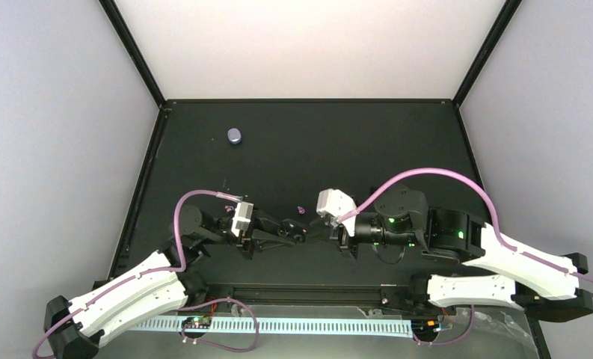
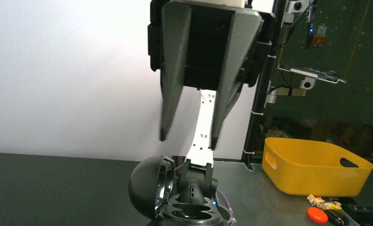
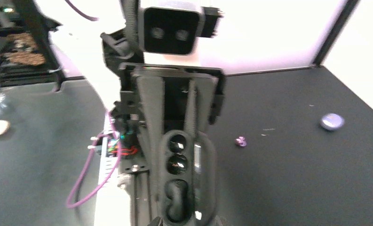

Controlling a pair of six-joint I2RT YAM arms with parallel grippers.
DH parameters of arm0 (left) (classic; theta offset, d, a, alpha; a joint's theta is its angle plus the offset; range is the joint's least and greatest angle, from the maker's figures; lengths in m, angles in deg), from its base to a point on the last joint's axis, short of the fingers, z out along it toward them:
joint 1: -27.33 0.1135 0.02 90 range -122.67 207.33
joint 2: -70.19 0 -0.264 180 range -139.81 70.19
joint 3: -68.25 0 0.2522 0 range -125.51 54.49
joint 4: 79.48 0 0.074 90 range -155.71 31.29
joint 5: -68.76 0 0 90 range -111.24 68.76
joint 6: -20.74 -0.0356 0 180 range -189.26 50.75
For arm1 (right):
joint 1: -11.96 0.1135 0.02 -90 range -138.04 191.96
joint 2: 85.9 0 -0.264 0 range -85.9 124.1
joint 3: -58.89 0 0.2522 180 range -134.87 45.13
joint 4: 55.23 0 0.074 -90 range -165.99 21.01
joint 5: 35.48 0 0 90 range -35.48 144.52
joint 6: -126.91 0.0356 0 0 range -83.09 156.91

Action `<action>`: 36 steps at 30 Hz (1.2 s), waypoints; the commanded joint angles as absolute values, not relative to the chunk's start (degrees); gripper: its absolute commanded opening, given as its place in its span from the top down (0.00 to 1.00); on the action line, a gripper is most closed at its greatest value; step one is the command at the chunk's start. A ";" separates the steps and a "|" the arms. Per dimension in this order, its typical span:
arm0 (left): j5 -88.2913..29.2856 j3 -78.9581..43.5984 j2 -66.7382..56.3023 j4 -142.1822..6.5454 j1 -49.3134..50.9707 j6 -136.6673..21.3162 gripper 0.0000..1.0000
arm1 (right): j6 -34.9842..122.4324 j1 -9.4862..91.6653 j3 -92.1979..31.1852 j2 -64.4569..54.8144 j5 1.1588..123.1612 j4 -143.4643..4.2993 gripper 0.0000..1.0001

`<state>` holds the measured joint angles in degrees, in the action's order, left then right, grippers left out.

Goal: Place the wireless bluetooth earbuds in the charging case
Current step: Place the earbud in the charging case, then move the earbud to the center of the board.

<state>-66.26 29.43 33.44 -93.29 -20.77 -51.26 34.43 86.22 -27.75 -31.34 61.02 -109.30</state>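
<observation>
A small lavender object lies on the black table at the far left, also in the right wrist view (image 3: 331, 121). Tiny lilac earbuds (image 1: 301, 211) lie well apart on the table, one just beyond the gripper tips and one by my left gripper; the right wrist view (image 3: 241, 141) shows one as a purple speck. My left gripper (image 1: 292, 230) is shut on the small black oval charging case, hinged open with wells inside (image 3: 178, 162). My right gripper (image 1: 315, 228) faces it tip to tip, open and empty (image 2: 190, 140).
The black-framed white walls enclose the table. A white ruler strip (image 1: 278, 327) runs along the near edge, and purple cables (image 3: 88, 183) loop from both arms. A yellow bin (image 2: 316, 165) stands outside the enclosure.
</observation>
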 commanded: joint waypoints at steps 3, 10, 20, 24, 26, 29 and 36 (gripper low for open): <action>-64.63 27.34 33.75 -93.51 -21.18 -51.89 0.98 | 40.58 83.77 -15.17 -42.30 40.34 -91.64 0.64; -63.85 27.25 33.99 -92.87 -21.20 -52.25 0.98 | 59.26 57.62 -3.61 -43.98 37.32 -86.33 0.60; -61.43 28.09 36.00 -91.32 -21.23 -52.34 0.98 | 75.61 34.42 12.08 -31.52 42.42 -72.33 0.60; -62.46 29.17 35.02 -94.30 -21.19 -50.83 0.98 | 76.48 32.55 10.31 -21.07 41.96 -68.98 0.60; -63.03 28.88 34.74 -94.33 -21.23 -50.57 0.98 | 76.06 32.16 8.65 -16.31 41.13 -67.83 0.59; -62.75 28.83 35.29 -94.00 -21.20 -50.70 0.98 | 75.83 30.91 6.35 -9.62 40.60 -66.79 0.59; -62.35 28.66 36.12 -93.39 -21.22 -51.13 0.98 | 75.52 27.98 1.31 2.12 40.88 -67.53 0.56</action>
<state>-62.39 29.45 35.29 -92.02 -20.88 -50.99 74.97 29.20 4.35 -1.96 42.01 -69.41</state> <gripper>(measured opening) 0.223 0.435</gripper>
